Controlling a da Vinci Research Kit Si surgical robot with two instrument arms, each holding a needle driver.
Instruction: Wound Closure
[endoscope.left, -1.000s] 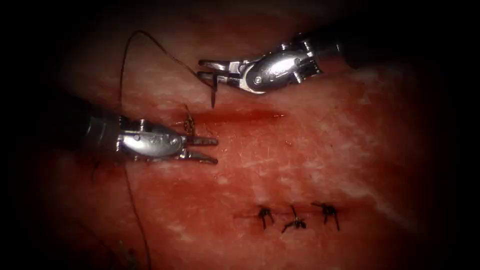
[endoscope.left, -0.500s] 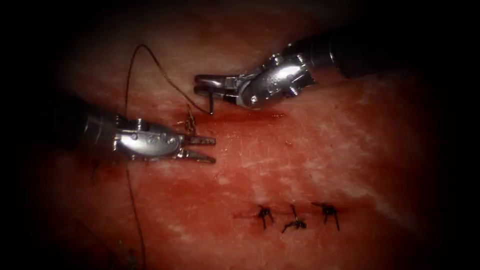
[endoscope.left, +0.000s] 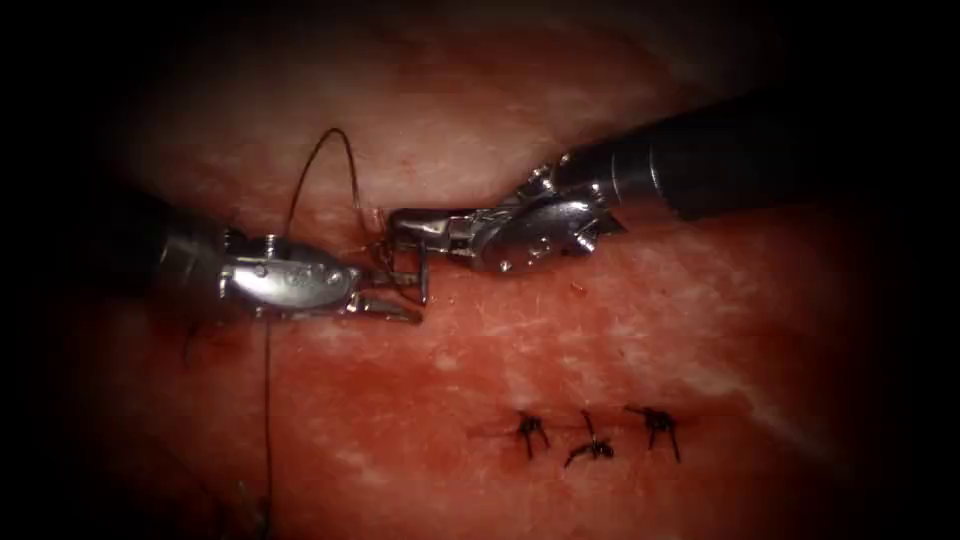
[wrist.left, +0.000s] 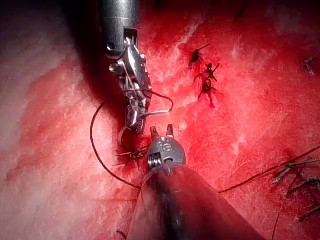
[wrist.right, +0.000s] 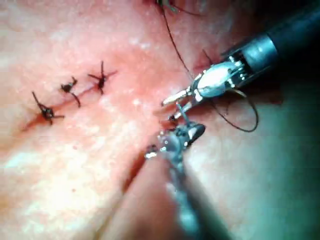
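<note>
Endoscope view, centre-left of frame: the right tool (endoscope.left: 405, 226) is clamped on the needle (endoscope.left: 423, 280) near its thread end, the curve hanging down with the tip just off the tissue (endoscope.left: 620, 340) and not seen to be in it. The left tool (endoscope.left: 398, 295), jaws apart and holding nothing, sits just beside the needle, its jaw tips just short of it. The thread (endoscope.left: 325, 165) arcs above toward upper left. A knot (endoscope.left: 381, 252) lies at the left end of the cut (endoscope.left: 480, 250). Three finished stitches (endoscope.left: 590, 435) sit lower right. Judgement: any grasp by the left tool should take the needle's mid-curve squarely, clear of the knot.
</note>
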